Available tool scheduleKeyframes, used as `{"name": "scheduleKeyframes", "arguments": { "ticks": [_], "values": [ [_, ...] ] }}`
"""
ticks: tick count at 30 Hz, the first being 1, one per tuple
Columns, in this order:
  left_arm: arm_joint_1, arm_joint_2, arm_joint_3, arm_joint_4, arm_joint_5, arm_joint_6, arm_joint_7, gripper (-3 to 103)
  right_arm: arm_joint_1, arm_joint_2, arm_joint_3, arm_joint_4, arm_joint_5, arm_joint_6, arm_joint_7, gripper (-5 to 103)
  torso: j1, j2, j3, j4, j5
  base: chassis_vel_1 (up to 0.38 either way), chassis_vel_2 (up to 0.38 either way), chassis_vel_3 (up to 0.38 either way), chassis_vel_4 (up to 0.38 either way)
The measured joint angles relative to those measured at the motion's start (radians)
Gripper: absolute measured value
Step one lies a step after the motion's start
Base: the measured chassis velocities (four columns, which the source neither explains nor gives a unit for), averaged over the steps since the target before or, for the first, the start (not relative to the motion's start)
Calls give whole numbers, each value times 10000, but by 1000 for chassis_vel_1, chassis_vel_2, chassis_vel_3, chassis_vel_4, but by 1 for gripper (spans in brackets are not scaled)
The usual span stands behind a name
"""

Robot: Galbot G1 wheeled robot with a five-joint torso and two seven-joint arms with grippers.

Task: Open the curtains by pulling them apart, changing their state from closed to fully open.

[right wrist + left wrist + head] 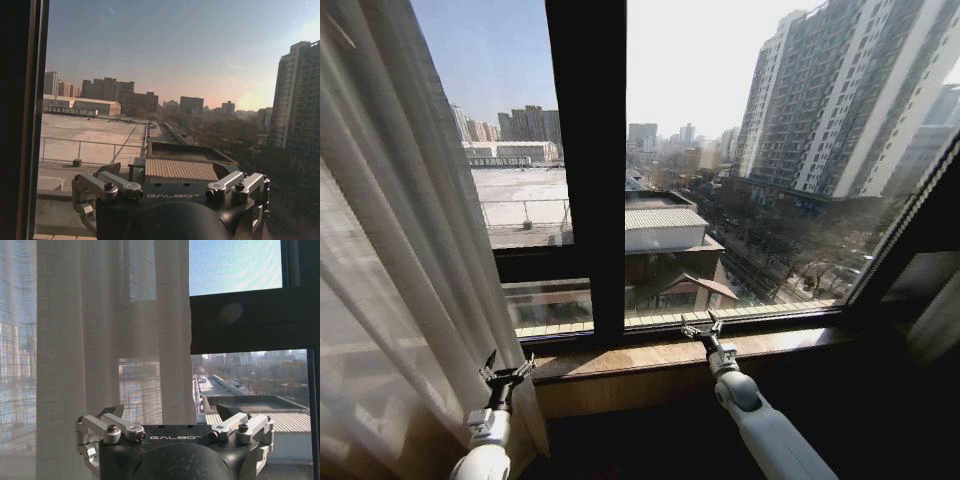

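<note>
At nine o'clock in the head view, the sheer cream-white pleated curtain (390,250) hangs gathered to the left side of the window, its folds slanting down from the upper left corner toward the floor. Its inner edge falls just beside the left gripper (508,372), which sits at about seven o'clock, raised on a pale arm with its dark fingers spread apart and nothing between them. From the left wrist view, that same gripper (170,415) points at the window with its jaws wide, and the translucent curtain (110,340) covers the pane ahead of it from ten o'clock across to roughly the middle, apart from the fingertips.

Near six o'clock in the head view, the right gripper (702,328) reaches up on its white arm to the brown wooden window sill (790,342), fingers parted and holding nothing. In the right wrist view its jaws (170,172) also stand open, facing bare glass.

A broad black vertical window frame bar (586,160) runs down at twelve o'clock, dividing two uncovered panes. At three o'clock, a pale strip of fabric (938,320) shows at the edge; whether it is the second curtain panel I cannot tell.
</note>
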Motion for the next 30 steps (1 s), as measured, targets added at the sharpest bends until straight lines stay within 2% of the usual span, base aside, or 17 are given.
{"name": "scheduleKeyframes", "arguments": {
  "ticks": [7, 10, 18, 29, 30],
  "values": [
    [-171, 243, -104, 122, -460, 265, 127, 100, 0, 0, 0, 0, 0, 0, 0, 100, 0, 0, 0, 0, -2, 0, 0, 0, 0],
    [-413, 602, 127, 503, -670, 295, 384, 100, 0, 0, 0, 0, 0, 0, 0, 100, 0, 0, 0, -1, -2, 0, 0, 0, 0],
    [-1010, 1052, 442, 1089, -1061, 385, 498, 100, 0, 0, 0, 0, 0, 0, 0, 100, 0, 0, 0, 0, -2, 0, 0, 0, 0],
    [-2888, 1929, 1568, 2608, -1846, 660, 748, 100, 0, 1, 0, 0, 0, 0, 0, 100, 1, -1, 2, 0, -3, 8, 6, -9, -7],
    [-3105, 2021, 1644, 2770, -1926, 696, 836, 103, 0, 1, 0, 0, 0, 0, 0, 100, 2, -1, 1, 0, -2, 0, 0, 0, 0]
  ]
}}
